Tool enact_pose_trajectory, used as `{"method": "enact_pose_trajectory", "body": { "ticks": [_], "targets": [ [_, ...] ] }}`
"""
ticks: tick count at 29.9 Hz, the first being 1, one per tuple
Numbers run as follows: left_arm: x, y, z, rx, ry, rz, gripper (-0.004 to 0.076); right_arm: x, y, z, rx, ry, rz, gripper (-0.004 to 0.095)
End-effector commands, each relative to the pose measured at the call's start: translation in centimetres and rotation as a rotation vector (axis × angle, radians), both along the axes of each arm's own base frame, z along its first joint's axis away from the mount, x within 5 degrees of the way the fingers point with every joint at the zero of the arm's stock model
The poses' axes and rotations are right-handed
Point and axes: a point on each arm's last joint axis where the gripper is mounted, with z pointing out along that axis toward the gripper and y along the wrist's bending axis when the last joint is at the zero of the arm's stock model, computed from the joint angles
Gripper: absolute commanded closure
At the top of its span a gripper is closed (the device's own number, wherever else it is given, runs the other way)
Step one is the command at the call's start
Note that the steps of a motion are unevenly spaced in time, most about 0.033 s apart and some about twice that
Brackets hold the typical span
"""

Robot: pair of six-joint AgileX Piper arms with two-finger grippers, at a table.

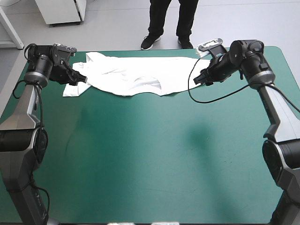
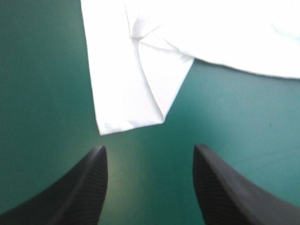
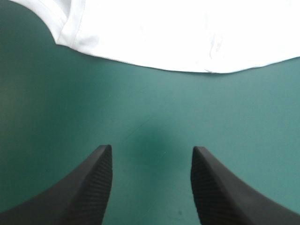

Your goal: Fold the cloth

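The T-shirt [image 1: 136,75] lies spread along the far edge of the table [image 1: 140,168], long axis left to right, one sleeve [image 1: 75,90] toward the left edge. The table's whole near half is open room. My left gripper [image 2: 150,149] and right gripper [image 3: 152,149] stand at its two ends, fingers spread, with bare cover between them.

in both wrist views the t-shirt [image 2: 122,70] is cut off, only its near edge showing.

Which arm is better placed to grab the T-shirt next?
Probably left: the open left gripper has a sleeve corner of the T-shirt just ahead. The right gripper, also open, sits farther from the hem.
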Motion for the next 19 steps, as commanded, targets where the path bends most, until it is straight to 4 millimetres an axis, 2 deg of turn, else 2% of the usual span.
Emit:
{"method": "enact_pose_trajectory", "body": {
  "ticks": [1,5,9,19],
  "targets": [
    [0.9,1.1,1.6,-0.061,-0.099,0.009,0.0321,-0.6,-1.6,3.5,0.046,-0.123,-0.028,0.0412],
    [2.5,1.4,-0.8,-0.067,-0.079,0.013,0.0321,-0.4,-2.9,3.6,0.071,-0.123,-0.04,0.0412],
    [3.5,1.1,-3.3,-0.101,-0.041,-0.011,0.0321,-0.3,-3.2,3.6,0.072,-0.133,-0.051,0.0412],
    [4.5,0.8,-5.4,-0.133,-0.022,-0.012,0.0321,-0.2,-3.3,3.5,0.066,-0.139,-0.05,0.0412]
  ]
}}
